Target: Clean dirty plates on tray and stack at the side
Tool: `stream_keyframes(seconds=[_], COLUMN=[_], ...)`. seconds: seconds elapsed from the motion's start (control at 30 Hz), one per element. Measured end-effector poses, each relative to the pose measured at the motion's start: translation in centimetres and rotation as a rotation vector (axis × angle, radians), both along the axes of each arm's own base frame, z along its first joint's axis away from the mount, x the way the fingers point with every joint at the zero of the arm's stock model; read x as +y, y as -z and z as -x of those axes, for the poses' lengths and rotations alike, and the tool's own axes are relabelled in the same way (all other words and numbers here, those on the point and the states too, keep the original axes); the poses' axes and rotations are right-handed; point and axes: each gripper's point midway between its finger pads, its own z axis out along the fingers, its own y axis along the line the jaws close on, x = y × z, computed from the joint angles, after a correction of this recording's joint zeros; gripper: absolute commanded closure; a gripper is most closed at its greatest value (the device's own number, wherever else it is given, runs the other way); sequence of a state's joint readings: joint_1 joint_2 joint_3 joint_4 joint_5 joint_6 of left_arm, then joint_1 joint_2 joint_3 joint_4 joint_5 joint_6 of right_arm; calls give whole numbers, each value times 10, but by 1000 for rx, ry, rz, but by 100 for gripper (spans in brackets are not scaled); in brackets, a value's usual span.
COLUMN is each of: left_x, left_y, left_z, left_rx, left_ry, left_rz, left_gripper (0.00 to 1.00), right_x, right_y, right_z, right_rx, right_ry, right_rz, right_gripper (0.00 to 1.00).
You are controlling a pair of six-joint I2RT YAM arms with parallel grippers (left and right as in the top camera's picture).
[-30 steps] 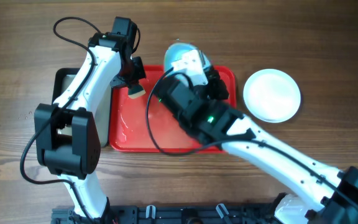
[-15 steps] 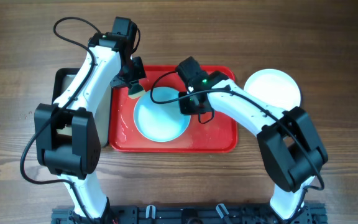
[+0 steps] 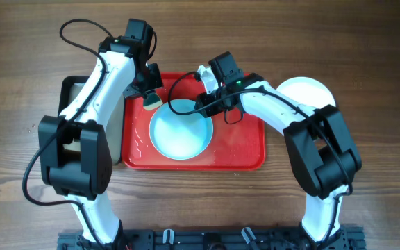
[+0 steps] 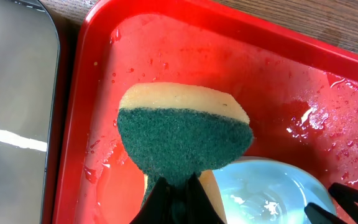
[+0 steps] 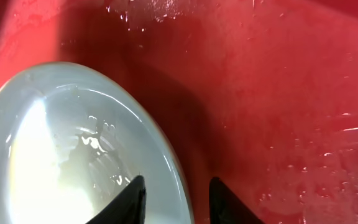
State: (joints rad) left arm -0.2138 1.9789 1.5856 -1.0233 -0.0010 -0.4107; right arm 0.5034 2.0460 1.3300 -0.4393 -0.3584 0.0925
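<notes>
The left fingers are clamped on a yellow sponge with a green scouring face, held over the back left corner of the wet red tray, near the dark tray. A pale turquoise plate lies flat in the red tray, with water on it. The right fingers stand apart, the plate's rim passing between them. A white plate sits on the wooden surface just right of the red tray.
</notes>
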Motion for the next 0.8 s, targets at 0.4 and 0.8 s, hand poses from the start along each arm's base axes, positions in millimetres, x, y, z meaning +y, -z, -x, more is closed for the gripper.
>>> stream_keyframes(seconds=[0.4, 0.8], left_x=[0, -22], left_y=[0, 18], left_z=[0, -3], left_rx=[0, -46], left_ry=[0, 49], left_rz=[0, 13], left_gripper=[96, 96], right_x=[-4, -62], right_y=[17, 5], right_z=[3, -2], right_rx=[160, 128], right_ry=[251, 642], right_rz=[-8, 217], right_gripper=[95, 96])
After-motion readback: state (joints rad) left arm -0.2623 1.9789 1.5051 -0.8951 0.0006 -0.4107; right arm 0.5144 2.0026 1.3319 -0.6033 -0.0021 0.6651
